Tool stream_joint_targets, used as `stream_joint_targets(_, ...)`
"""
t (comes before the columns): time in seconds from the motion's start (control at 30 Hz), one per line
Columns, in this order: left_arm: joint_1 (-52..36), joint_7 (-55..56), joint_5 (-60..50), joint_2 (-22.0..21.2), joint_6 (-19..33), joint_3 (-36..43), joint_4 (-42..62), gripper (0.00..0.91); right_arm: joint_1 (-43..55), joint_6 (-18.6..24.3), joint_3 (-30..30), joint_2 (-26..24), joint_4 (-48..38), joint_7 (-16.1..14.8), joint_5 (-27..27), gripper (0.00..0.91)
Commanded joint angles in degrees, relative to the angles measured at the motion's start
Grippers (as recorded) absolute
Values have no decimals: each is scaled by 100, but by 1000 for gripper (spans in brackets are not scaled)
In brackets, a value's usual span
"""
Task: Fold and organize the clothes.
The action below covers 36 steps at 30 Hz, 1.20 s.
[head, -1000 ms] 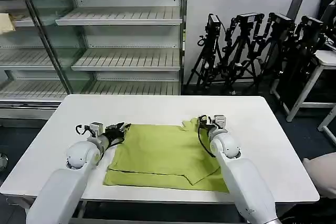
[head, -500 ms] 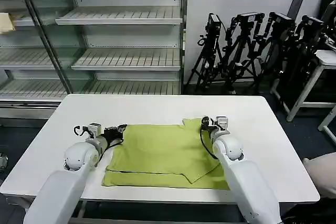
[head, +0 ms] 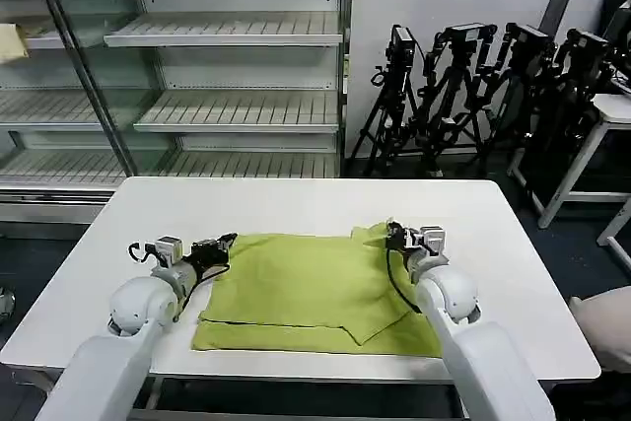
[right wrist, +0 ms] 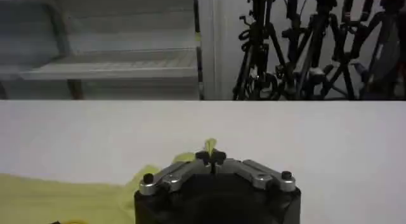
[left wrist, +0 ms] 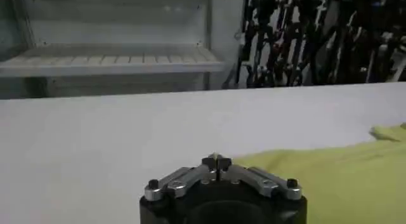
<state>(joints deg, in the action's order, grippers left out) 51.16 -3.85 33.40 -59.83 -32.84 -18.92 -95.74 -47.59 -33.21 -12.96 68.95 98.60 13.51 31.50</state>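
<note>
White worktop with a lime yellow-green T-shirt lying partly folded toward its near edge — a folded layer on top, its lower edge forming a point near the front hem. Left gripper at the shirt's far-left corner, low over the worktop; in the left wrist view its jaws are pressed together with the fabric edge lying just beside them, and whether any cloth is pinched between them cannot be told. Right gripper at the shirt's far-right corner, beside a small raised fold of fabric; in the right wrist view its jaws are closed with a sliver of yellow-green cloth showing at the tips — the jaws have hold of the shirt there, and more of the shirt trails off to one side. Both white forearms reach in from the near edge, one on each side of the garment. Behind the worktop: empty white shelving on the far left, and a cluster of black tripods against the wall on the far right. A second white table stands at the right margin.
</note>
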Motion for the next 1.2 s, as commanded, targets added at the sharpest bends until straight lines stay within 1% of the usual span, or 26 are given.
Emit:
stream_joint_targets(0.03, 884, 14, 38, 84, 9, -440, -1058, 10, -732, 11, -140, -262, 914, 20, 48, 0)
stream_joint_targets(0.17, 1153, 6, 31, 91, 8, -604, -1256, 10, -1222, 67, -197, -332, 1216, -39, -72, 0)
stream_joint_targets(0.33, 1277, 3, 33, 93, 8, -717, -1400, 10, -1529, 103, -387, -434, 1584, -89, -84, 0)
stream_joint_targets(0.57, 1337, -10, 31, 116, -3, -896, -1319, 10, -1826, 120, -453, -546, 1776, -146, -113, 0)
stream_joint_targets(0.87, 1847, -79, -2, 157, -12, -932, -1596, 10, -2174, 130, -638, -592, 2083, -154, -191, 0)
stream_joint_targets(0.97, 1917, -81, -13, 157, -7, -937, -1567, 10, -2239, 132, -660, -594, 2117, -167, -321, 0)
stream_joint_targets(1.2, 1997, -134, -76, 174, -16, -989, -1535, 10, -2275, 147, -730, -575, 2048, -186, -326, 0)
